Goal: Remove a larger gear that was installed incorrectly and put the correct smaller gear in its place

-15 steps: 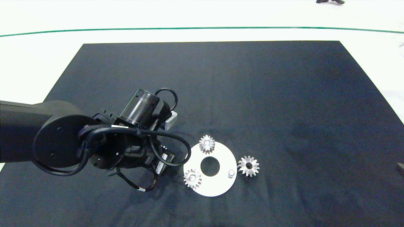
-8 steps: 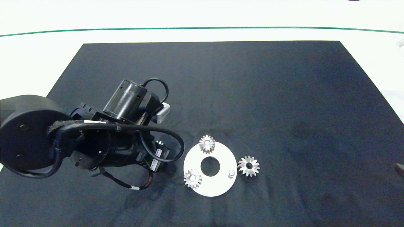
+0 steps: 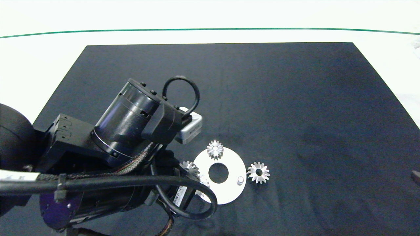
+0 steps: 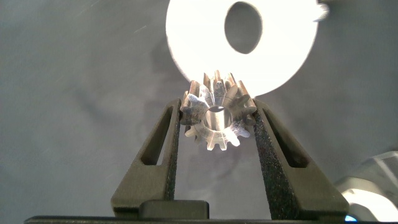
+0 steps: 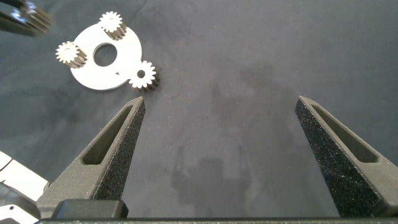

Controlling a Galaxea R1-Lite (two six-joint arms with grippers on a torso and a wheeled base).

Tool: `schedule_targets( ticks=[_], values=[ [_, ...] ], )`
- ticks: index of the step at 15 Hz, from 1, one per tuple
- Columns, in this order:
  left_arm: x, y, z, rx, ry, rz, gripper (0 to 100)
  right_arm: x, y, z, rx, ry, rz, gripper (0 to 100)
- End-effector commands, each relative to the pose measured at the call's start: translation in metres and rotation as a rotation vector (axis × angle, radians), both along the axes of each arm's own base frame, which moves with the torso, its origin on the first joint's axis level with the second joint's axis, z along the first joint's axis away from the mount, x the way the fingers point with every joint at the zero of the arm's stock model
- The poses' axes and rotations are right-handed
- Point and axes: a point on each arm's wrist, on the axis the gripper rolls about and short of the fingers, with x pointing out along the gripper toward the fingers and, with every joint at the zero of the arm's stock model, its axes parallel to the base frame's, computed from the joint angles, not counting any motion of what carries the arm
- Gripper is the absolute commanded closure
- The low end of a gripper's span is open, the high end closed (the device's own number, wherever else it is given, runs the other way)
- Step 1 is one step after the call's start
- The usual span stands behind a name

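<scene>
My left gripper (image 4: 216,109) is shut on a smaller gear (image 4: 216,119), which hangs just off the near-left rim of the white disc (image 3: 229,164). In the head view this held gear (image 3: 189,167) peeks out from under the left arm. A second smaller gear (image 3: 215,149) sits on the disc's far peg. A third (image 5: 69,53) sits at the disc's front left, mostly hidden by the arm in the head view. The larger gear (image 3: 258,172), with flared teeth, lies on the mat beside the disc's right rim. A bare peg (image 3: 240,180) stands next to it. My right gripper (image 5: 221,99) hangs open above bare mat.
A black mat (image 3: 295,98) covers the white table. The bulky left arm (image 3: 131,114) and its looped cable (image 3: 183,196) hang over the mat's front left and part of the disc. The right arm barely shows at the right edge (image 3: 416,175).
The left arm has risen toward the camera and swung right to the disc's left rim, bringing the held small gear into sight. It now covers the disc's front-left gear.
</scene>
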Motion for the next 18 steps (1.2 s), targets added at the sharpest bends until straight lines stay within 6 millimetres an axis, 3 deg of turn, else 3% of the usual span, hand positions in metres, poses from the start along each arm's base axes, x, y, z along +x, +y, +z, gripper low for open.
schedule_targets(
  ticks=[1, 4, 10, 18],
  values=[
    [0.004, -0.029, -0.014, 0.062, 0.018, -0.066, 87, 0.000, 0.001, -0.001, -0.004, 0.004, 0.006, 0],
    [0.015, -0.056, -0.027, 0.108, 0.024, -0.103, 87, 0.000, 0.000, -0.001, -0.004, 0.003, 0.008, 0],
    [0.027, -0.088, -0.028, 0.103, -0.009, -0.118, 87, -0.003, -0.002, 0.000, -0.023, -0.019, 0.023, 0],
    [0.026, -0.103, -0.036, 0.131, -0.019, -0.122, 87, -0.003, -0.002, 0.000, -0.023, -0.021, 0.024, 0]
  ],
)
